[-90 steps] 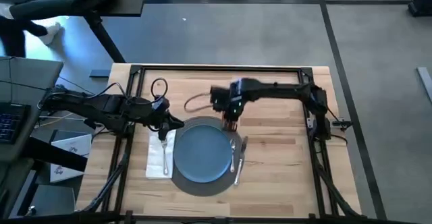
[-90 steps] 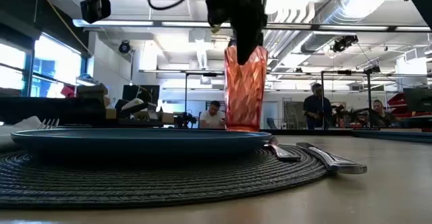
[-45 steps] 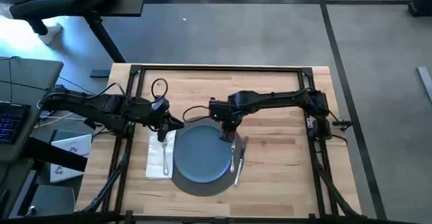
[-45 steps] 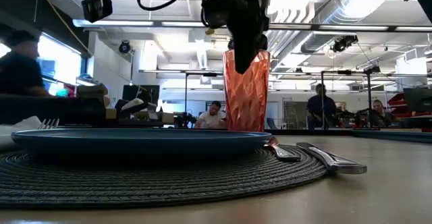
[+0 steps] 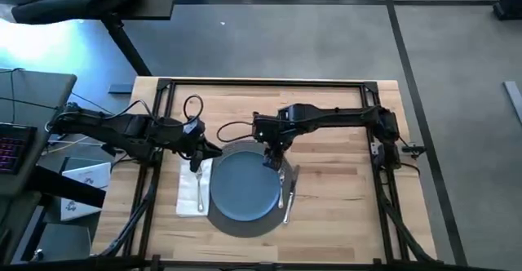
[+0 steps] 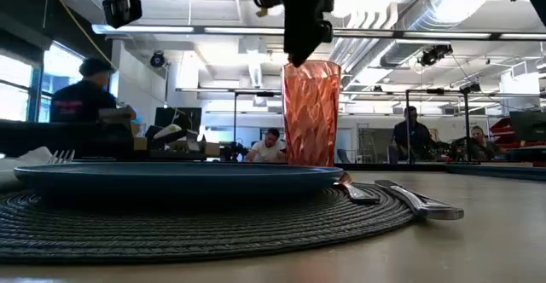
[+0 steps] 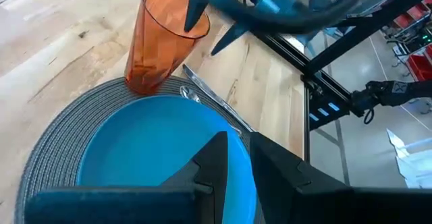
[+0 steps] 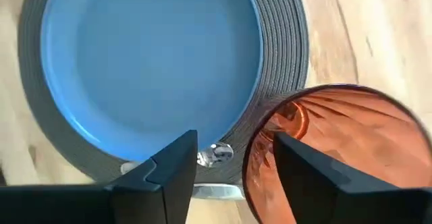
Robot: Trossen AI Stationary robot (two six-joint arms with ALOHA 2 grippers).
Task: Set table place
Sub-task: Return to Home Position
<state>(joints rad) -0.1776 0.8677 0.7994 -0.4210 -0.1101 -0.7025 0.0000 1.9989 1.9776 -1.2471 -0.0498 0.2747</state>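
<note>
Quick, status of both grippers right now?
Left gripper: cannot be told; it hovers above the napkin.
Right gripper: open, holding nothing, just above the orange tumbler.

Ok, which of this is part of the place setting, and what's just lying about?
Job: table, mat, plate, napkin, fork, spoon, knife, tumbler; right tool at its rim, left tool over the napkin.
Lying about: keyboard desk, people in the room behind.

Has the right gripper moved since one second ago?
Yes. In the low view the right gripper rose: earlier it overlapped the orange tumbler, now it hangs above its rim.
</note>
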